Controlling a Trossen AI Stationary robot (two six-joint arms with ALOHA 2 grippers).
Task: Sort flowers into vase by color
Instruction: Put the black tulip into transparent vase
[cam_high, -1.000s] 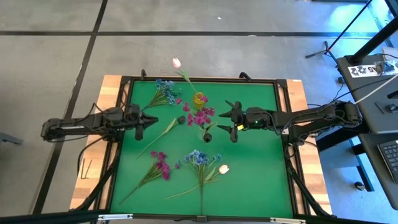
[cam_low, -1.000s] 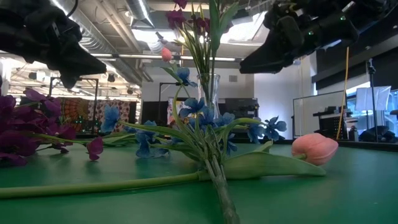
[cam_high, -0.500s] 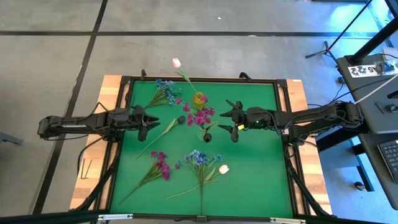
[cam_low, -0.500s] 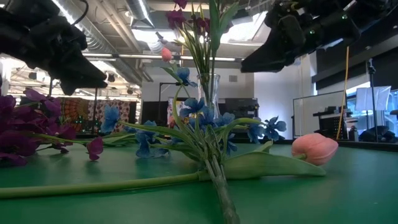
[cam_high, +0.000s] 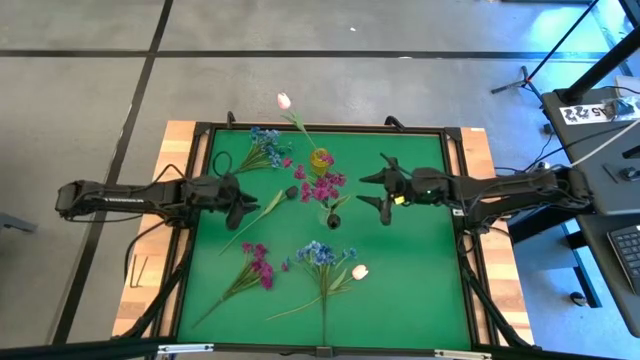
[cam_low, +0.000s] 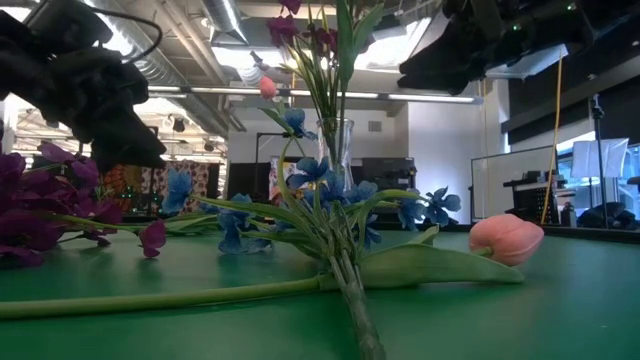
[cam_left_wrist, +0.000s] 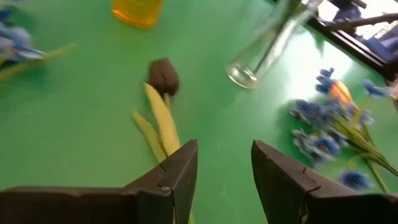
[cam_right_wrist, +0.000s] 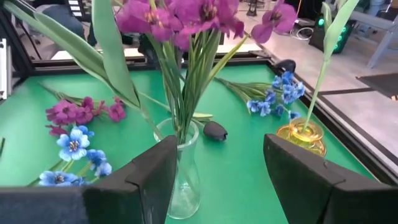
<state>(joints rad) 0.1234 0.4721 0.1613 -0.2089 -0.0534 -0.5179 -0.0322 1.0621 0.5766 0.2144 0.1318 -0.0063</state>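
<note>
A clear vase holds magenta sprays at mid-table. A yellow vase behind it holds a white-pink tulip. A dark-headed stem lies on the mat left of the clear vase. My left gripper is open above the stem's lower part, and the stem runs off past one finger. My right gripper is open and empty, right of the clear vase. A blue spray, a magenta spray, another blue spray and a tulip lie on the mat.
The green mat is framed by a black rim, and its right half is bare. In the low view the near blue spray and the pink tulip lie in front, with the arms above them.
My left gripper has moved down, closing in on the dark-headed stem. My right gripper has drawn back toward the table's right edge, away from the clear vase, and risen a little. No flower has moved.
</note>
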